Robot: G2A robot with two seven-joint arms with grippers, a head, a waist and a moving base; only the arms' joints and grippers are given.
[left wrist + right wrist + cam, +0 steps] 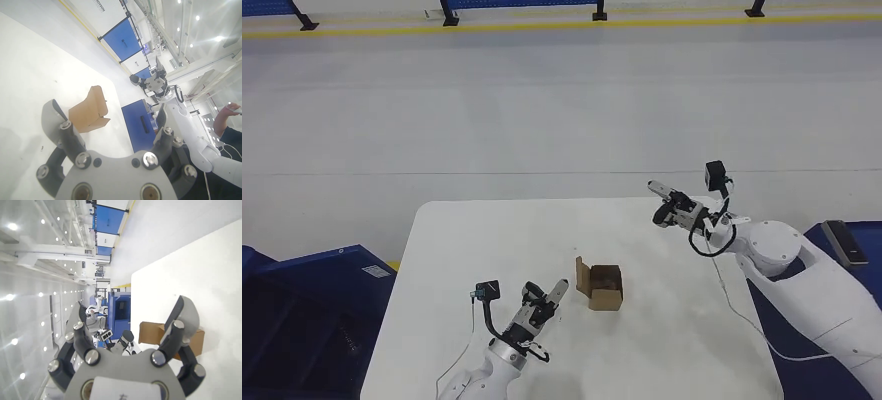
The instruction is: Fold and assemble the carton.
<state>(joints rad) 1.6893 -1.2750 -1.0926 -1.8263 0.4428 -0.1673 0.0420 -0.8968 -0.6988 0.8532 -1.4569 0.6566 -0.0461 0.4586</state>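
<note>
I'm at a white table [462, 260]. Pale floor [542, 110] w/ a yellow line [542, 25], blue boards [121, 39], blue bin [302, 300] & bright ceiling lights [218, 38].

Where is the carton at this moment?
In the top view, the carton stands near the middle of the table, close beside the left gripper; the right gripper is farther off.
</note>
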